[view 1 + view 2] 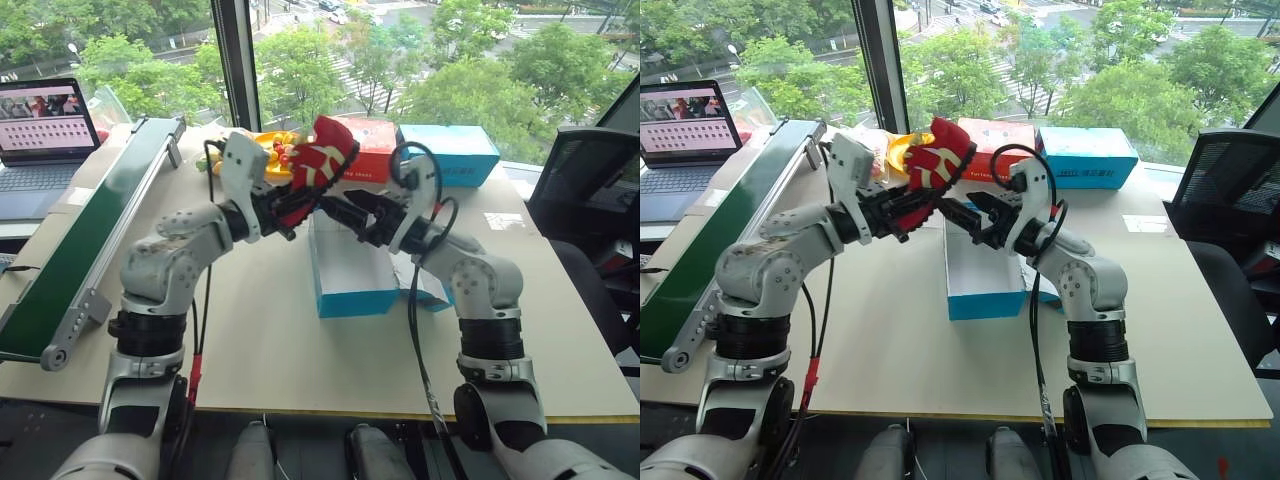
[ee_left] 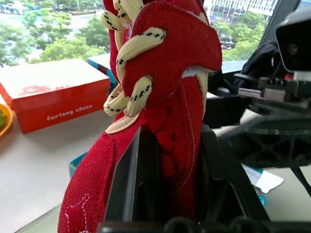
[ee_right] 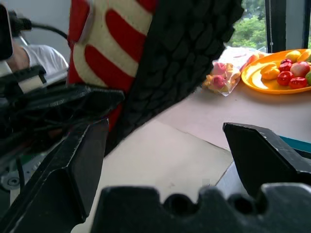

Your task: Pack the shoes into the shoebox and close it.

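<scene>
Left gripper [image 1: 292, 212]: it is closed tight on a red shoe and holds it up in the air, over the table.
Red shoe [image 1: 318, 168]: it is bright red with white marks on its side. It is lifted above the shoebox, with one end stuck up high. In the left wrist view you can see its cream laces with little black dashes, and the two black fingers [image 2: 127, 184] squeeze the red cloth between them.
Shoe bottom [image 3: 180, 58]: the right wrist view shows the black bumpy sole right in front of the right gripper.
Right gripper [image 1: 345, 208]: its fingers are spread wide apart. It holds nothing. It points at the shoe from the other side and is very near it.
Shoebox [image 1: 350, 280]: it is blue outside and white inside. It sits open on the table, just under the two grippers. I cannot tell if anything is inside it.
Table [image 1: 260, 340]: it is pale and flat.
Red box [image 1: 365, 150]: it sits at the back of the table, near the window.
Light-blue box [image 1: 450, 152]: it sits right next to the red box.
Orange plate [image 3: 272, 73]: it holds small toy fruit, at the back of the table.
Laptop [image 1: 45, 125]: it is open, far off to the left.
Green belt [image 1: 90, 230]: it is a long strip on the left side of the table.
</scene>
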